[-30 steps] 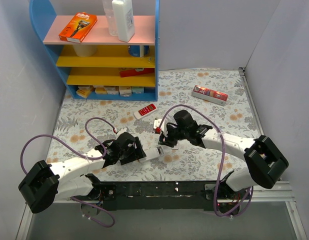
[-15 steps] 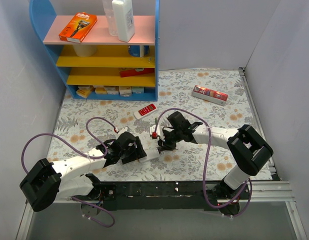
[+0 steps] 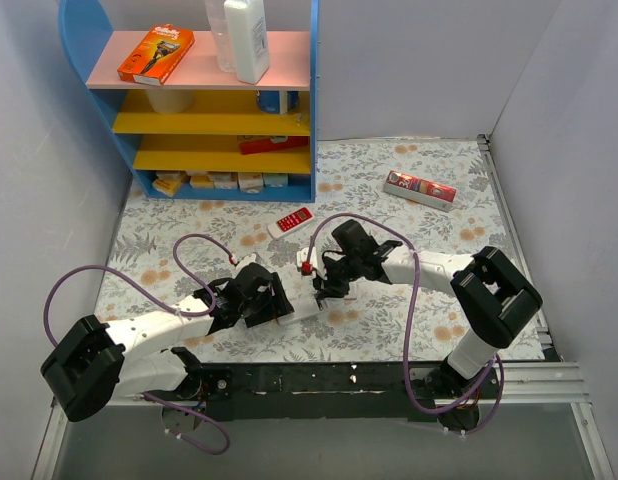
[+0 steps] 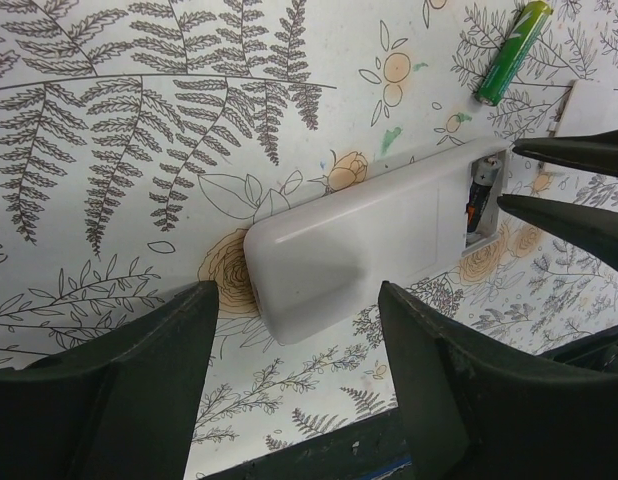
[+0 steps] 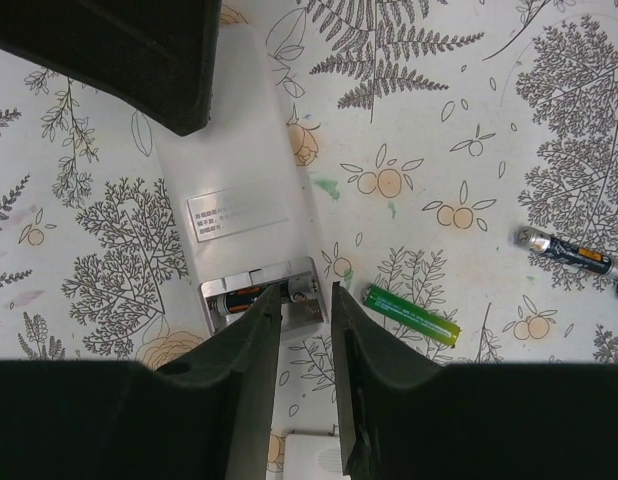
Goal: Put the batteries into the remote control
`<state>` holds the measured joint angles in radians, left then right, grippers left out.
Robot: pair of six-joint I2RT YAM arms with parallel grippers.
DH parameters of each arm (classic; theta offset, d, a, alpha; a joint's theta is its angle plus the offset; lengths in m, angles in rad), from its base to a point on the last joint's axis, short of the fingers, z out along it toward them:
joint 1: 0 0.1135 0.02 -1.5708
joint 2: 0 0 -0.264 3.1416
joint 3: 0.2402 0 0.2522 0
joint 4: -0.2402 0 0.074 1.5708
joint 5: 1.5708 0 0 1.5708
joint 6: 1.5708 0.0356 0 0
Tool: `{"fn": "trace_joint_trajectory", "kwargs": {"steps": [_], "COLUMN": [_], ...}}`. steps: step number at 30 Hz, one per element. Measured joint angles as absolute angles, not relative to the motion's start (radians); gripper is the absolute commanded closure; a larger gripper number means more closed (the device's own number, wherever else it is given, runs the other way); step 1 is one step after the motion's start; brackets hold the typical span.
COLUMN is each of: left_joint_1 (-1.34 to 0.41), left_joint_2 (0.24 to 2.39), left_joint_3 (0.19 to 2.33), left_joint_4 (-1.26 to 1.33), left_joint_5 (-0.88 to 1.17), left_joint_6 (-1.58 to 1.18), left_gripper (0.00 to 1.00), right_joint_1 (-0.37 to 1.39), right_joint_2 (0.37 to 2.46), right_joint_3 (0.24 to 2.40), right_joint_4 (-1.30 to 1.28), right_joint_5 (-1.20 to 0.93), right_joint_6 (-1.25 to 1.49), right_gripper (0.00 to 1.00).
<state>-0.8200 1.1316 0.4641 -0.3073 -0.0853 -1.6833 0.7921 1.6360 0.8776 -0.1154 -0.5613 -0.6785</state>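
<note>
The white remote control (image 4: 359,235) lies back up on the floral mat, its battery compartment (image 5: 259,295) open at one end. A dark battery with an orange band (image 5: 227,298) lies inside. One green battery (image 5: 412,315) lies on the mat beside the compartment and also shows in the left wrist view (image 4: 514,38). My right gripper (image 5: 305,292) hovers over the compartment's edge, its jaws a narrow gap apart with nothing between them. My left gripper (image 4: 297,300) is open wide, its fingers on either side of the remote's other end without touching it. In the top view both grippers (image 3: 284,305) (image 3: 321,290) meet at the remote (image 3: 307,306).
A white battery cover (image 5: 314,458) lies near the right fingers. A dark battery (image 5: 567,252) lies further right. A red remote (image 3: 291,220), a toothpaste box (image 3: 419,188) and a blue shelf unit (image 3: 204,100) are at the back.
My right gripper has moved down toward the remote's open compartment. The left gripper and the remote have barely moved.
</note>
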Motion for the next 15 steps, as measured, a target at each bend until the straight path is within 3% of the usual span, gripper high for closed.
{"fn": "trace_joint_trajectory", "kwargs": {"steps": [7,8,15], "left_joint_1": [-0.820,-0.820,-0.820], "left_joint_2": [1.135,1.135,1.135], "left_joint_3": [0.464,0.464,0.464], "left_joint_4": [-0.305,-0.304,-0.304], "left_joint_5": [-0.085,-0.085,-0.084], "left_joint_6": [-1.683,-1.683,-1.683], "left_gripper": [0.35,0.35,0.36], "right_joint_1": [0.792,0.792,0.792], "right_joint_2": [1.650,1.654,1.671], "right_joint_3": [0.904,0.905,0.908], "right_joint_4": [-0.130,-0.133,-0.155], "right_joint_5": [-0.573,-0.574,-0.583], "right_joint_6": [-0.685,-0.686,-0.689], "right_gripper": [0.67,0.72,0.80]}}
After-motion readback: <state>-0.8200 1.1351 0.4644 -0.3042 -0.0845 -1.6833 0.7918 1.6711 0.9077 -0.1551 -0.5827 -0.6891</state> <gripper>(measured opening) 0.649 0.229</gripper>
